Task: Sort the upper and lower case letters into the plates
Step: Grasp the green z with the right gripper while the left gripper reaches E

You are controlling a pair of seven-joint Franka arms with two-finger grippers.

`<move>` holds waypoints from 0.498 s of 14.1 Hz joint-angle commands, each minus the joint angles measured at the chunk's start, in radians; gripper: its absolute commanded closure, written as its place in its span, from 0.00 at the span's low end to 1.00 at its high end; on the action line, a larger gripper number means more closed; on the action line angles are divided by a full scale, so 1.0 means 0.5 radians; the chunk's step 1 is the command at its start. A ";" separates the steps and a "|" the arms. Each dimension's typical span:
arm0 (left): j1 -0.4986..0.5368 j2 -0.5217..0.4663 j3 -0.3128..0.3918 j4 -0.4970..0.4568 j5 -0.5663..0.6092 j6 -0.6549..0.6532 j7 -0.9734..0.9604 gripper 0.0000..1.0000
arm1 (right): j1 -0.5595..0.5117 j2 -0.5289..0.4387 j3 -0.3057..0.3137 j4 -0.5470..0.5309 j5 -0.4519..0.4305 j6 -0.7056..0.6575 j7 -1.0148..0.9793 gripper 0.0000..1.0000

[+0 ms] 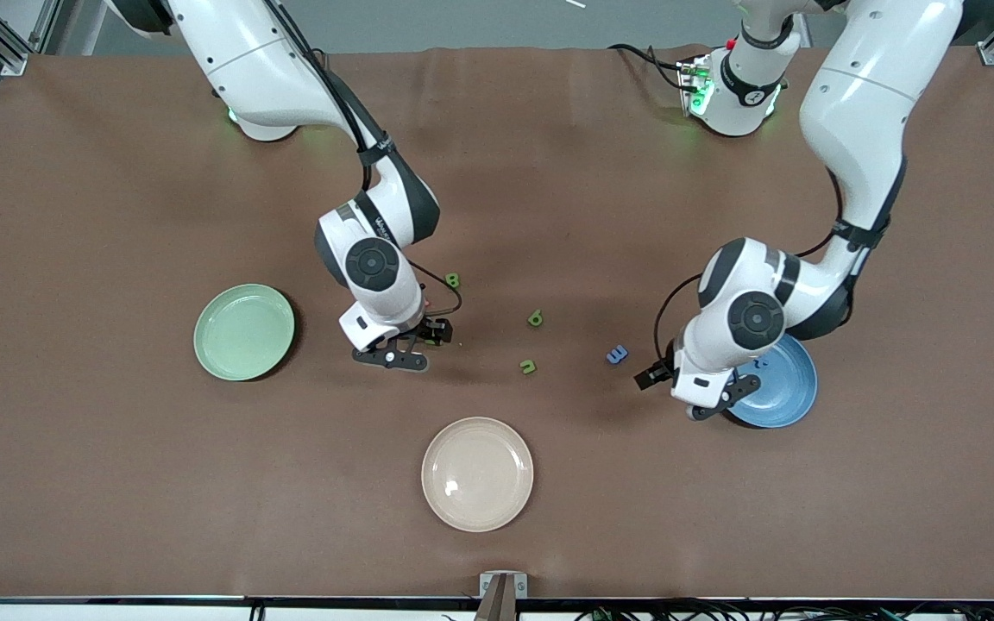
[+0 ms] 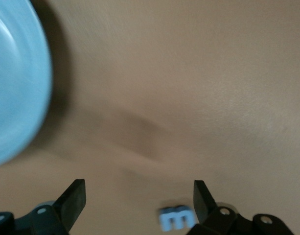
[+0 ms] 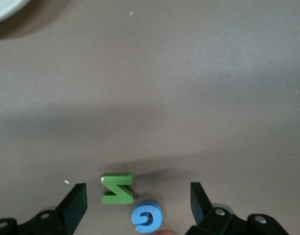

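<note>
The pale green plate point(image 1: 243, 332) lies toward the right arm's end, and the blue plate point(image 1: 775, 384) toward the left arm's end. The blue plate also shows in the left wrist view point(image 2: 12, 83). My right gripper point(image 1: 393, 354) is open low over the table. In the right wrist view a green letter point(image 3: 117, 188) and a blue letter point(image 3: 146, 217) lie between its fingers point(image 3: 138, 186). My left gripper point(image 1: 721, 398) is open over the table beside the blue plate. A blue letter m point(image 1: 617, 354) lies on the table near one of its fingertips point(image 2: 176, 219).
Three green letters point(image 1: 452, 279), point(image 1: 536, 318), point(image 1: 528, 366) lie on the brown table between the arms. A cream-beige plate point(image 1: 477, 473) sits nearest the front camera. Small blue pieces point(image 1: 756, 366) lie in the blue plate. A pale plate rim point(image 3: 3, 10) shows in the right wrist view.
</note>
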 commanded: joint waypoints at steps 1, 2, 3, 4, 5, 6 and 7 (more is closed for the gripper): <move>-0.088 0.032 0.021 -0.011 0.059 0.075 -0.340 0.05 | 0.050 0.030 -0.025 0.018 -0.060 0.044 0.079 0.12; -0.107 0.032 0.021 -0.030 0.060 0.075 -0.432 0.07 | 0.053 0.048 -0.025 0.015 -0.060 0.083 0.079 0.14; -0.134 0.032 0.024 -0.045 0.063 0.075 -0.488 0.10 | 0.065 0.063 -0.025 0.015 -0.056 0.114 0.082 0.15; -0.153 0.029 0.030 -0.073 0.063 0.075 -0.531 0.12 | 0.075 0.085 -0.025 0.018 -0.056 0.136 0.088 0.17; -0.156 0.026 0.030 -0.094 0.063 0.075 -0.583 0.12 | 0.078 0.094 -0.022 0.018 -0.056 0.148 0.109 0.17; -0.156 0.023 0.030 -0.125 0.063 0.078 -0.623 0.13 | 0.087 0.109 -0.025 0.018 -0.056 0.163 0.119 0.19; -0.156 0.017 0.030 -0.149 0.063 0.078 -0.639 0.15 | 0.090 0.113 -0.025 0.018 -0.056 0.173 0.122 0.20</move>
